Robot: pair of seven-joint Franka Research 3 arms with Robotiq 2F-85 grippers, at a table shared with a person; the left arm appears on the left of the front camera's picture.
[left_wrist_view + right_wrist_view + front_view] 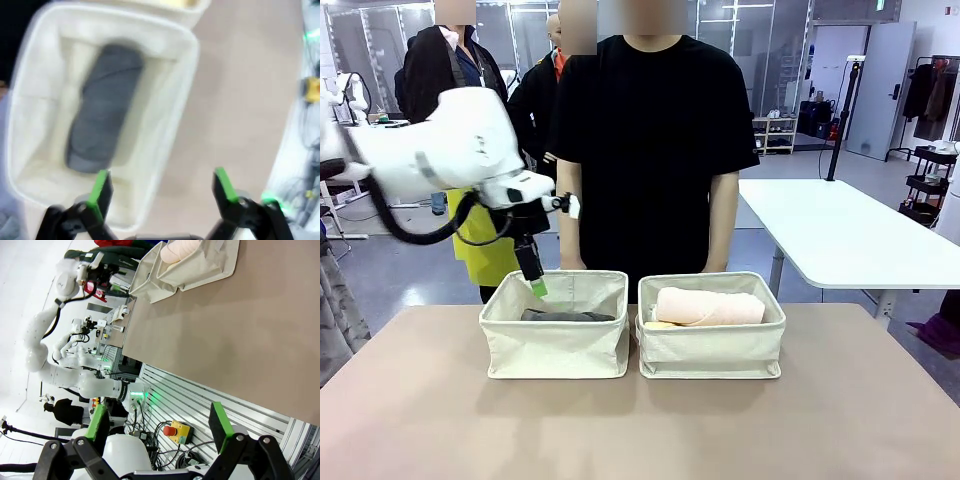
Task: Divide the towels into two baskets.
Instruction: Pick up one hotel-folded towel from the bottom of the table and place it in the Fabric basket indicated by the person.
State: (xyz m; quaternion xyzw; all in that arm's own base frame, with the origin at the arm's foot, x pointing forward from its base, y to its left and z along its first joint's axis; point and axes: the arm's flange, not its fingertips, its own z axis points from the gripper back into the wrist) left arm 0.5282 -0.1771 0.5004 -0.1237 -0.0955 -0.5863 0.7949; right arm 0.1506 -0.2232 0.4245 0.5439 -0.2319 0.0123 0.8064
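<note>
Two cream baskets stand side by side on the tan table. A dark grey towel (567, 316) lies in the left basket (557, 352). The right basket (712, 352) holds a pale pink towel (710, 306), with a bit of a yellow towel (658, 325) under it. My left gripper (537, 285) hangs open just above the left basket's front left corner. From the left wrist, the grey towel (102, 127) lies lengthwise in the basket (170, 115), beyond the open left gripper (162, 192). My right gripper (159, 422) is open and empty, off the table's edge, far from the baskets (200, 270).
A person in a black shirt (650, 150) stands at the far side, right behind the baskets, arms down. Bare tabletop (640, 430) stretches in front of the baskets. A white table (840, 235) stands at the back right.
</note>
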